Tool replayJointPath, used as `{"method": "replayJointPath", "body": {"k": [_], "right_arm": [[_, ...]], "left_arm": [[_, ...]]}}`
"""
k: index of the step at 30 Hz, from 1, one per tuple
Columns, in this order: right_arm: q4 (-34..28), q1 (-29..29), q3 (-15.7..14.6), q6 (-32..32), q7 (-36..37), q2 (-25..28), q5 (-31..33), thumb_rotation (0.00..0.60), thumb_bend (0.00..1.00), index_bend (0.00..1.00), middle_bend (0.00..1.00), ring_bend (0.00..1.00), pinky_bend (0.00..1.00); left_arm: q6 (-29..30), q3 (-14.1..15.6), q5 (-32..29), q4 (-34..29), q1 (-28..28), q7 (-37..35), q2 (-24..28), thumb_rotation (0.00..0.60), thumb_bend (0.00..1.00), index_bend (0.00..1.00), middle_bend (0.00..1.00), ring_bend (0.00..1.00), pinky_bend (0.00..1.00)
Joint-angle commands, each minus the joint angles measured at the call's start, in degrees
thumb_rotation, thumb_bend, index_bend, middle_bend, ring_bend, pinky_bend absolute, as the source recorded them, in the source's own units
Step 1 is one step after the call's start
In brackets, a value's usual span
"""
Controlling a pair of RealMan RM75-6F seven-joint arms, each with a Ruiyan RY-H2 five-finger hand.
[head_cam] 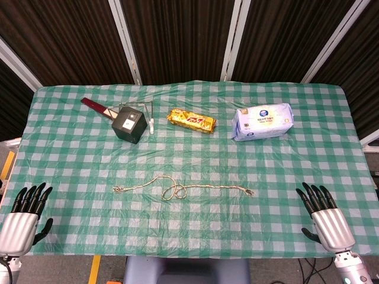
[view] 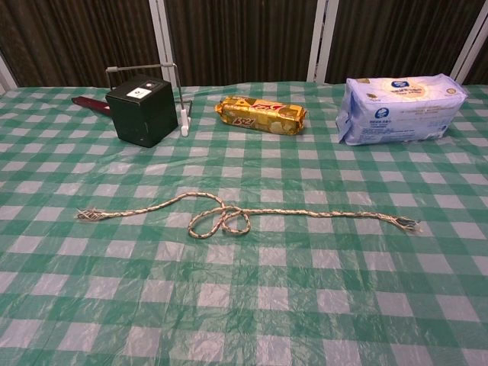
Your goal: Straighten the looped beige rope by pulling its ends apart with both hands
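The beige rope lies across the middle of the green checked table, with a small double loop near its centre. Its frayed left end and right end rest flat on the cloth. My left hand sits at the table's near left corner, fingers spread and holding nothing. My right hand is at the near right corner, fingers also apart and holding nothing. Both hands are far from the rope ends. The chest view shows the rope but neither hand.
At the back stand a black box with a wire frame, a dark red strip, a gold biscuit packet and a white-blue tissue pack. The table's front edge runs close to both hands.
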Motion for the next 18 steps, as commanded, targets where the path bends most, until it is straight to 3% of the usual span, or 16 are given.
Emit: {"method": "replayJointPath", "body": {"k": [1, 7, 13, 18], "right_arm": [[-0.03, 0.04, 0.00, -0.13, 0.12, 0.07, 0.12, 0.600, 0.19, 0.00, 0.00, 0.00, 0.00], [-0.11, 0.01, -0.01, -0.06, 0.12, 0.12, 0.11, 0.600, 0.19, 0.00, 0.00, 0.00, 0.00], [-0.04, 0.23, 0.01, -0.83, -0.36, -0.09, 0.55, 0.600, 0.19, 0.00, 0.00, 0.00, 0.00], [0.29, 0.72, 0.53, -2.52, -1.94, -0.90, 2.22, 0.600, 0.19, 0.00, 0.00, 0.00, 0.00]], "left_arm": [[-0.30, 0.06, 0.38, 0.26, -0.35, -0.02, -0.45, 0.600, 0.40, 0.00, 0.00, 0.00, 0.00], [-4.24, 0.18, 3.08, 1.48, -4.14, -3.01, -3.26, 0.600, 0.40, 0.00, 0.00, 0.00, 0.00], [-12.02, -2.70, 2.99, 5.82, -11.59, -4.98, -10.27, 0.600, 0.41, 0.00, 0.00, 0.00, 0.00], [-20.84, -4.70, -0.80, 11.42, -17.27, -5.11, -16.33, 0.600, 0.41, 0.12, 0.00, 0.00, 0.00]]}}
